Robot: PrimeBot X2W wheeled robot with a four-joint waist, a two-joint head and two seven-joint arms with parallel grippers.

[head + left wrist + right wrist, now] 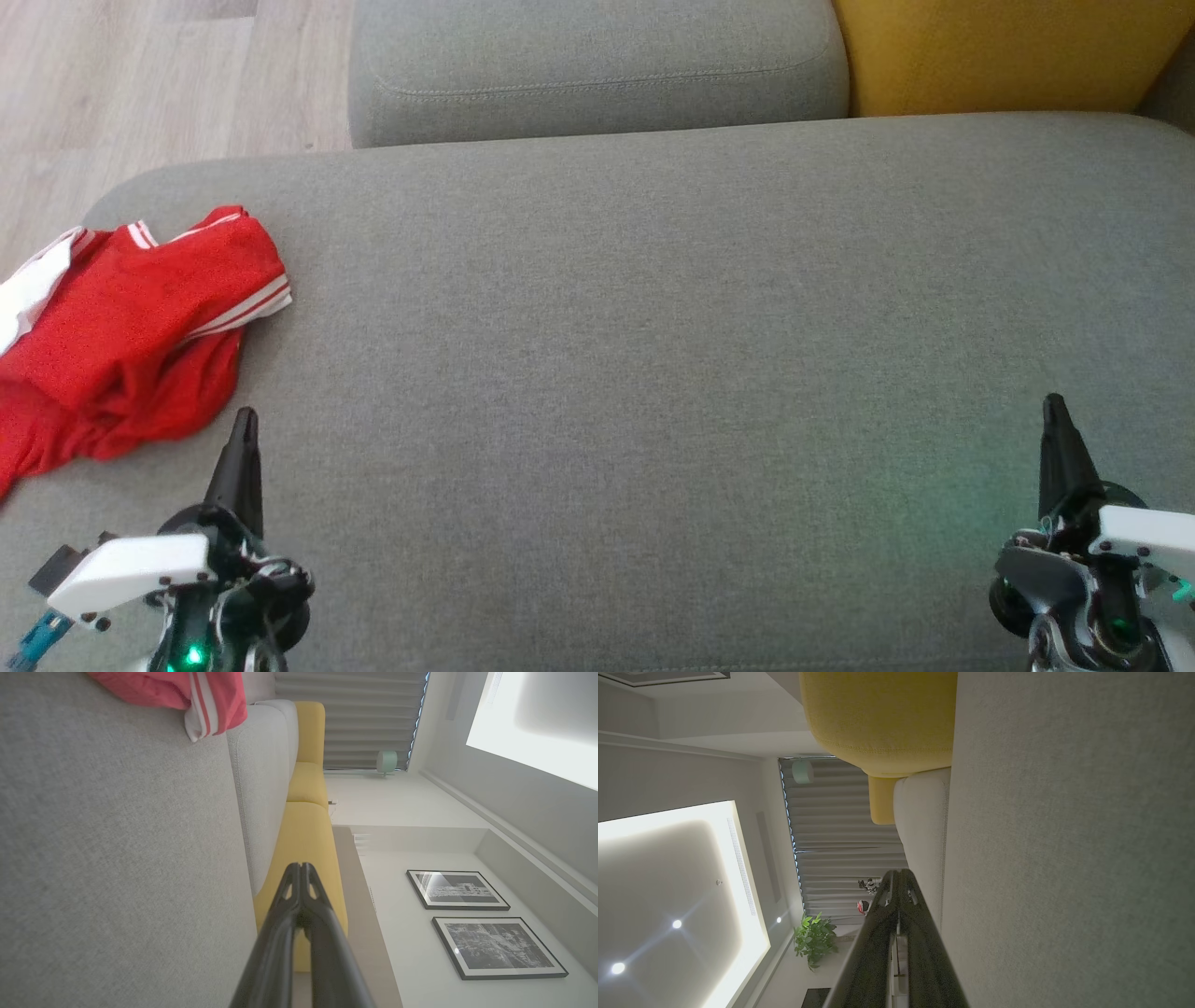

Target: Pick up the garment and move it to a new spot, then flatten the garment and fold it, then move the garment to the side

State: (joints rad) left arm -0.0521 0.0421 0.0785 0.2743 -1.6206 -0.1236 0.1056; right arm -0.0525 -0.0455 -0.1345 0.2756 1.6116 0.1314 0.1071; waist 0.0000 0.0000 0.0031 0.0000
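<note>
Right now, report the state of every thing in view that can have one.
Red garment, crumpled in a heap at the left end of the grey sofa seat, not yet flattened.
Left gripper, shut, empty, close to the garment.
Right gripper, shut, empty.
Curtains, drawn.
Ceiling spotlights, lit.

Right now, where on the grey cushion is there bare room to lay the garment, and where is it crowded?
The grey seat cushion is bare from the red garment at its left end rightward, including between the left tool and right tool. Only that left end is crowded.
</note>
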